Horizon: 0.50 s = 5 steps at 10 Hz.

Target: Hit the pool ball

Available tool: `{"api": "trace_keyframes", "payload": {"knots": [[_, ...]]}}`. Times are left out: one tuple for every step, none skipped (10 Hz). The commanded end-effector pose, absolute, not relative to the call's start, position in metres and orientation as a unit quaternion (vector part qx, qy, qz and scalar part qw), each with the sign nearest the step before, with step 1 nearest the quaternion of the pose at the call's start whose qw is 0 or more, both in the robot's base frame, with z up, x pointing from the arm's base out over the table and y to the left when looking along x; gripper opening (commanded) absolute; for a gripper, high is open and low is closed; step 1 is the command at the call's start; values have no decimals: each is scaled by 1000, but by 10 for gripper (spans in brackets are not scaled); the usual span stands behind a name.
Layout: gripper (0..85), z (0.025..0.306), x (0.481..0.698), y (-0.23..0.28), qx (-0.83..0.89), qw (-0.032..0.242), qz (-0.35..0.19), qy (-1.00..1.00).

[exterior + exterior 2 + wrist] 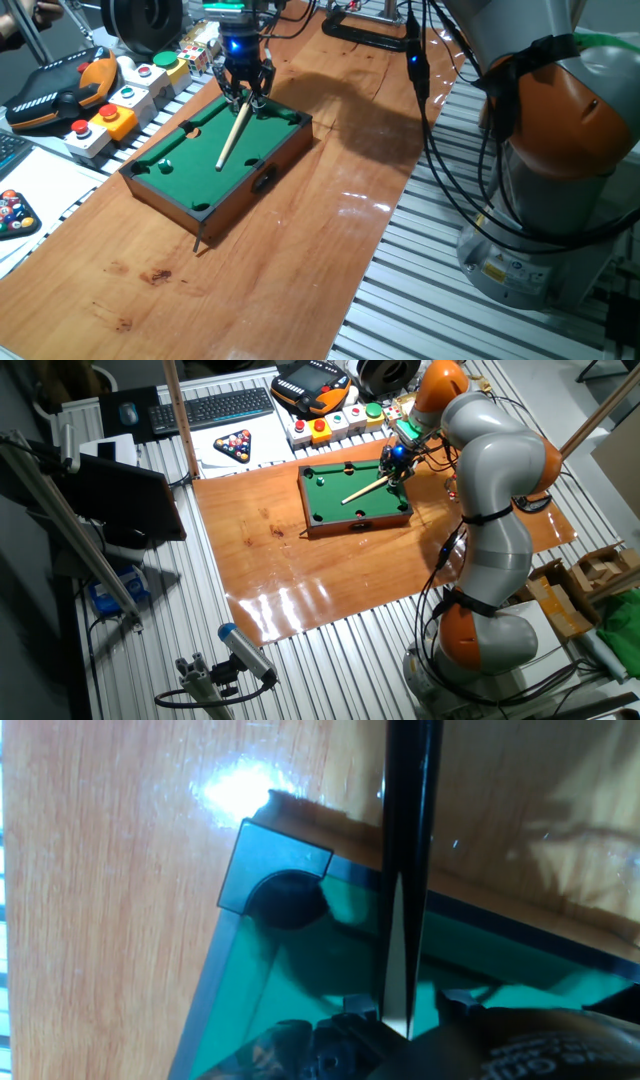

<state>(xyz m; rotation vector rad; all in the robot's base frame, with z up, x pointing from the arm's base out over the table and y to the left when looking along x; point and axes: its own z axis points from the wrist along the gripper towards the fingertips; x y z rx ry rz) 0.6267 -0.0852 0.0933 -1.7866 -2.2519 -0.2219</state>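
Observation:
A small wooden pool table (pixel 262 160) with green felt (pixel 200 160) lies on the wooden board. My gripper (pixel 245 95) hangs over its far right end and is shut on a cue stick (pixel 233 135), which slants down across the felt with its tip near the middle. In the other fixed view the gripper (pixel 393 463) holds the cue stick (pixel 362 490) the same way. A small pale ball (pixel 166 163) seems to lie near the left end, too small to be sure. The hand view shows the cue stick (pixel 405 870) to the right of a corner pocket (pixel 285 898).
Button boxes (pixel 120 100) and a teach pendant (pixel 60 90) stand behind the table. A triangle rack of pool balls (pixel 238 445) lies on white paper and also shows in one fixed view (pixel 12 212). The robot's base (pixel 560 170) and cables (pixel 440 130) fill the right side.

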Motion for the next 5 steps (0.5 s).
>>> {"api": "trace_keyframes", "payload": {"knots": [[403, 93, 627, -85, -614, 129, -76, -775], [393, 93, 627, -85, -613, 129, -77, -776], [383, 92, 627, -85, -612, 129, -76, -776], [357, 92, 627, -85, -610, 130, -76, -778], [233, 93, 627, -85, -605, 131, -78, -782]]}}
